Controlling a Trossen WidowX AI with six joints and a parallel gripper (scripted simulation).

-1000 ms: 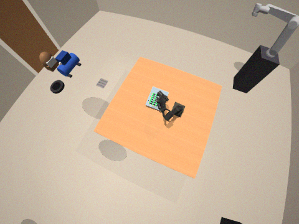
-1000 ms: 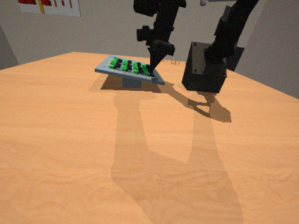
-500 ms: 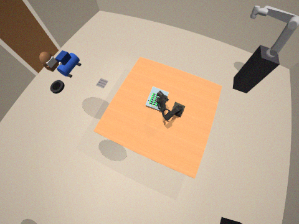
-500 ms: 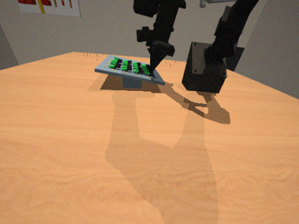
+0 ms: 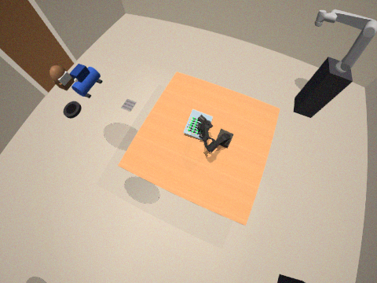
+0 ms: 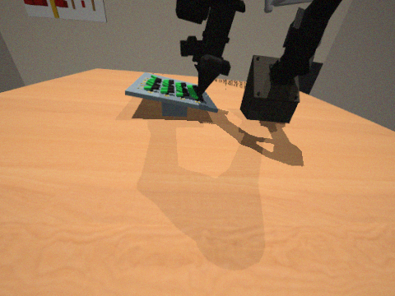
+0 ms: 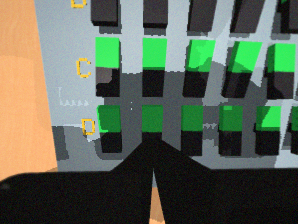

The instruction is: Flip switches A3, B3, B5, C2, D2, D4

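The grey-blue switch panel [image 5: 196,112] [image 6: 140,94] [image 7: 47,30] stands tilted on a block. My gripper [image 6: 200,98] [image 7: 152,144] is shut and empty, its joined tips low over row D. In the wrist view they cover the near black end of switch D2 [image 7: 152,117]; whether they touch it I cannot tell. Switches D1 [image 7: 109,118], D3 [image 7: 192,118], D4 [image 7: 231,119], C1 [image 7: 107,52] and C2 [image 7: 154,52] show green far halves and black near halves. Row B shows only dark near ends at the top edge; row A is outside the wrist view.
The panel stands on the wooden table [image 5: 173,157] [image 6: 82,173] beside the arm's dark base [image 5: 225,138] [image 6: 269,99]. The arm's shadow falls across rows C and D. A second, pale arm [image 5: 363,35] stands on a black pedestal [image 5: 320,90] away from the table.
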